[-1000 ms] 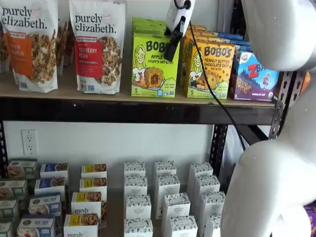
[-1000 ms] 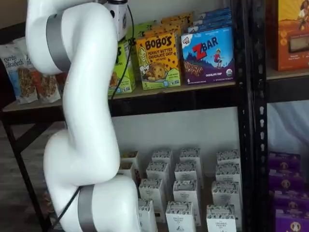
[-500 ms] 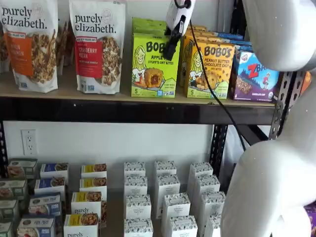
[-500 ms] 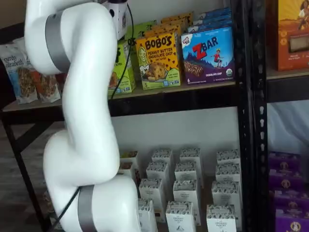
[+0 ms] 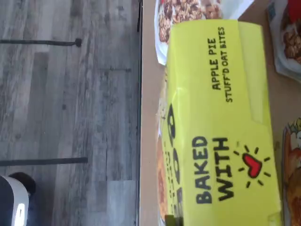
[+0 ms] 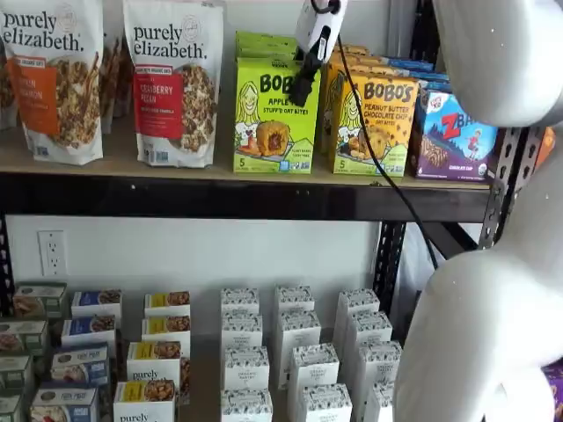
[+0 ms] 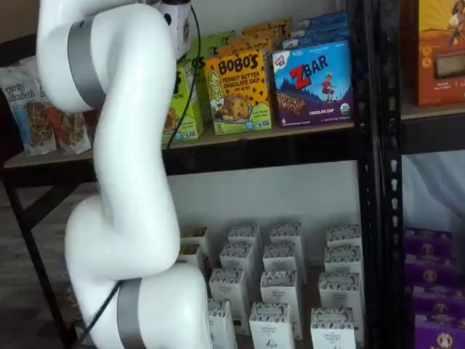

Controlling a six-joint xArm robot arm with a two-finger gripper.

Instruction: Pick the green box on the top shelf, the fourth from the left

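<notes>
The green box (image 6: pixel 274 114), a lime carton reading Bobo's Apple Pie Stuff'd Oat Bites, stands upright at the front of the top shelf (image 6: pixel 246 198), with more of its kind behind it. My gripper (image 6: pixel 301 95) hangs from above at the box's upper right corner. Only one black finger shows, slanting across the carton's front, so I cannot tell whether the jaws are open or shut. In the wrist view the green box (image 5: pixel 221 132) fills the right-centre of the picture from above, on the tan board (image 5: pixel 148 117). My white arm hides most of the green box (image 7: pixel 187 102) in a shelf view.
A yellow-orange Bobo's box (image 6: pixel 374 123) stands right of the green one, then a blue Zbar box (image 6: pixel 453 136). Two Purely Elizabeth pouches (image 6: pixel 171 83) stand to its left. Small white cartons (image 6: pixel 295 352) fill the lower level. A black cable (image 6: pixel 378 158) trails from the gripper.
Almost nothing has moved. The black finger sits very slightly higher against the green box than a second ago.
</notes>
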